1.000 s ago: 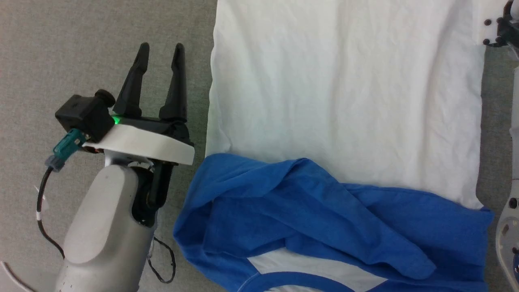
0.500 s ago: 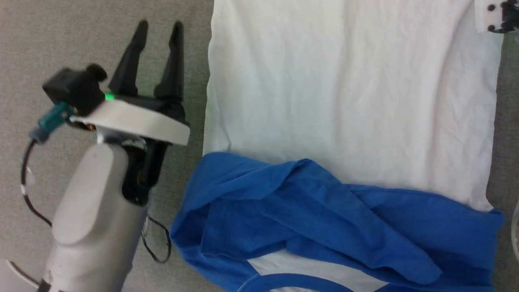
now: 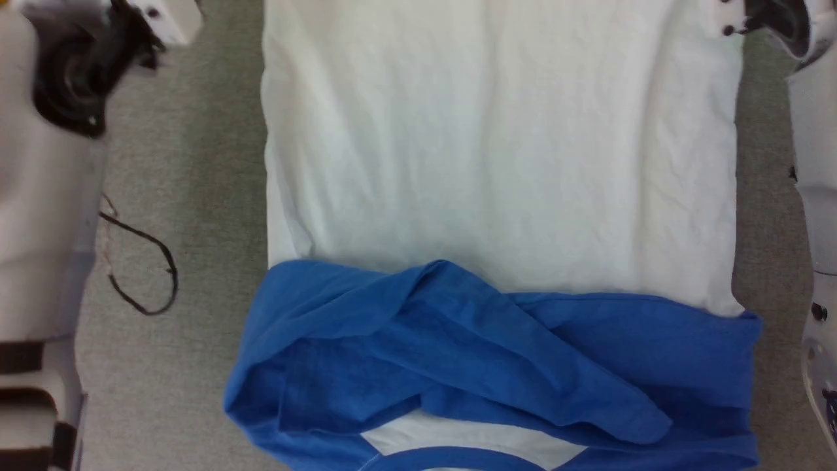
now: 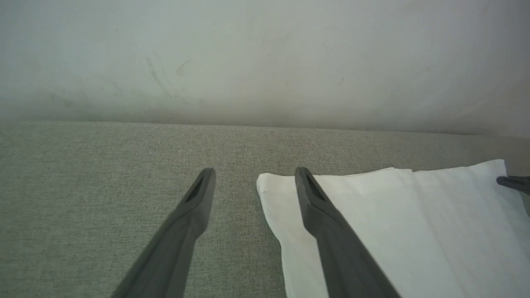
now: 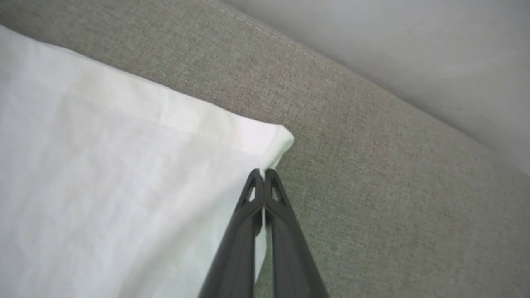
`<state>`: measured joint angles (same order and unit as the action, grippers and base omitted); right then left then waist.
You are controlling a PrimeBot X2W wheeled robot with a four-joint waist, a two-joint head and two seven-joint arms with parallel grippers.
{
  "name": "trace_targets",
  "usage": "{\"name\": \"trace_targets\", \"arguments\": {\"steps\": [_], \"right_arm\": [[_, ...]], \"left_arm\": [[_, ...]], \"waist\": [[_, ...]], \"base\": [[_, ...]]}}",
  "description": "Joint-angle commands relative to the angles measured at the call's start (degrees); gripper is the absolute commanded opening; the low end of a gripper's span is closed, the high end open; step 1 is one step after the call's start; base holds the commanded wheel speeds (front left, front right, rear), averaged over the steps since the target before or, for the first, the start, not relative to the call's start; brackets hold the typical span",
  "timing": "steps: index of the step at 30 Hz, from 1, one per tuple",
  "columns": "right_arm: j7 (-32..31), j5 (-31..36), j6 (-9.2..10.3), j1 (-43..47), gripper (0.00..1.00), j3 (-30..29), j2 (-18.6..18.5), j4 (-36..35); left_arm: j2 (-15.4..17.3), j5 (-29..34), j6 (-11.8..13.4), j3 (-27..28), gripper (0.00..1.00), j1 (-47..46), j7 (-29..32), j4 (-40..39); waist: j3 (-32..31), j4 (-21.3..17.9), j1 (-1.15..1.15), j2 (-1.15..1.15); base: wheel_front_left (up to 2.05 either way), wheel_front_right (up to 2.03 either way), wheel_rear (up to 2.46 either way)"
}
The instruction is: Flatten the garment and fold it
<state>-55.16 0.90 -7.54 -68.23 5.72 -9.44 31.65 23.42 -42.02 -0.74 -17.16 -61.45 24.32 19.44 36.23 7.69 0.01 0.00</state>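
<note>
Head view: see the garment (image 3: 497, 163) spread on grey fabric surface (image 3: 196, 196), white body flat toward the far side, blue sleeves (image 3: 458, 353) laid across the near part (somewhat crumpled there). Right wrist view: find right gripper (image 5: 263, 173) clenched on the far right corner of the garment, a strip of white cloth pinched between the closed fingers. Left wrist view: find left gripper (image 4: 255, 171) released, fingers wide apart at the far left corner, one finger over the white cloth, the other over bare surface. Cannot tell whether touching.
</note>
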Motion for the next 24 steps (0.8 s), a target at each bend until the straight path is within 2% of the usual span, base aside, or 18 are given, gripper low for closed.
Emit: {"name": "trace_targets", "arguments": {"steps": [1,7,15,16,17,18,20,24], "right_arm": [[0.49,-0.94,0.05,-1.29,0.00,1.17,0.21,-0.53],[0.90,-4.31,0.05,-3.04,0.00,5.27,0.23,-1.66],[1.54,-6.94,0.05,-3.44,0.00,7.74,-1.31,-2.16],[1.63,-7.10,0.05,-3.41,0.00,7.81,-1.48,-2.15],[1.68,-7.24,0.05,-3.40,0.00,7.84,-1.63,-2.15],[1.74,-7.34,0.05,-3.39,0.00,7.82,-1.80,-2.16],[1.89,-7.41,0.05,-3.50,0.00,7.69,-2.15,-2.25],[3.17,-7.27,0.05,-4.16,0.00,7.33,-2.46,-2.52]], "left_arm": [[0.43,-0.39,1.04,-0.35,1.00,-2.54,3.45,1.87],[0.88,-0.02,4.24,-3.28,1.00,-9.00,15.63,9.11],[-0.03,1.07,5.50,-7.03,1.00,-9.67,22.40,13.65],[-0.02,0.97,5.51,-7.44,0.89,-9.31,23.49,14.08],[-0.10,0.59,5.42,-7.56,0.40,-8.99,24.31,14.27],[-0.25,-0.06,5.46,-7.27,0.00,-8.65,24.72,14.24],[-0.01,-0.46,5.10,-6.96,0.00,-8.31,24.30,13.48],[0.73,0.39,5.31,-5.58,0.00,-8.46,18.71,11.95]], "waist": [[1.54,-2.51,-0.01,0.00],[3.36,-4.51,-0.01,0.00],[4.43,-4.98,-0.01,0.00],[4.46,-4.93,-0.01,0.00],[4.48,-4.87,-0.01,0.00],[4.51,-4.77,-0.01,0.00],[4.62,-4.54,-0.01,0.00],[4.79,-4.14,-0.01,0.00]], "base": [[0.00,0.00,0.00],[0.00,0.00,0.00],[0.00,0.00,0.00],[0.00,0.00,0.00],[0.00,0.00,0.00],[0.00,0.00,0.00],[0.00,0.00,0.00],[0.00,0.00,0.00]]}}
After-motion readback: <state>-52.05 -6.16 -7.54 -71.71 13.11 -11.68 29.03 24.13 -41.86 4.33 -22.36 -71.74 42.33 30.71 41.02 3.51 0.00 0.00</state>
